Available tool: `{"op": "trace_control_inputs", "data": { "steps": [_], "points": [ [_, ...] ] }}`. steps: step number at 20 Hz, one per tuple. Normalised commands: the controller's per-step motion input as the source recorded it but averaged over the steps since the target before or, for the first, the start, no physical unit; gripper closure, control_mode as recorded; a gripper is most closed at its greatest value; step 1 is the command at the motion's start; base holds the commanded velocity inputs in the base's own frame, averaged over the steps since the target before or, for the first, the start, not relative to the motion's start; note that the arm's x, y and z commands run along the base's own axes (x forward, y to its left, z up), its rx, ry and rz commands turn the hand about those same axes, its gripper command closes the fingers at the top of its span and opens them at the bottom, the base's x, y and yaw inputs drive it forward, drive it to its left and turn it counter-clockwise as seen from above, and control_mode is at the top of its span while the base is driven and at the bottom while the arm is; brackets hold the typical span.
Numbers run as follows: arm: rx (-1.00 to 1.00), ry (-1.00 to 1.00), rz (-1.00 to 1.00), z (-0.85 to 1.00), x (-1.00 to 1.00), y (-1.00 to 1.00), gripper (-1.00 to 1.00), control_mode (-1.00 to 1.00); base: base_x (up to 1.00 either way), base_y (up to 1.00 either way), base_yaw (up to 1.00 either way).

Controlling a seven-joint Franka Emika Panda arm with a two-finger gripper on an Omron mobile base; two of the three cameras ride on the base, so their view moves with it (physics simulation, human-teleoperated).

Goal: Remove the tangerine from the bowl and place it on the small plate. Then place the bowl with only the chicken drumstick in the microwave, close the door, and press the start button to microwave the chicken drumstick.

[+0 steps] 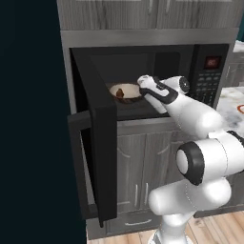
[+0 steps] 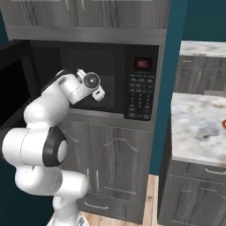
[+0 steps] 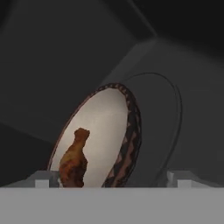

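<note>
The black microwave stands with its door swung wide open to the left. Inside, on the round turntable, sits the brown bowl with the cream inside. The dark-brown chicken drumstick lies in it, alone. My gripper reaches into the cavity just in front of the bowl. Its fingertips stand wide apart, open, with nothing clamped between them. In the left base view the gripper sits at the bowl's right rim. The small plate shows only as a red rim on the counter. The tangerine is out of view.
The open door juts toward me on the left, its handle outward. The keypad panel with a red display is right of the cavity. Grey cabinets lie below, and a marble counter to the right.
</note>
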Motion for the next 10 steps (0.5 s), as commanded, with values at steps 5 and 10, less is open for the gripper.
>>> {"op": "trace_control_inputs", "data": {
  "steps": [5, 10],
  "points": [
    [-0.07, -0.1, -0.01, 0.18, -0.92, -0.03, -1.0, -1.0, 0.0, 0.0, 0.0],
    [-0.11, -0.03, 0.0, 0.0, -1.0, -0.04, -1.0, -1.0, 0.0, 0.0, 0.0]
  ]
}}
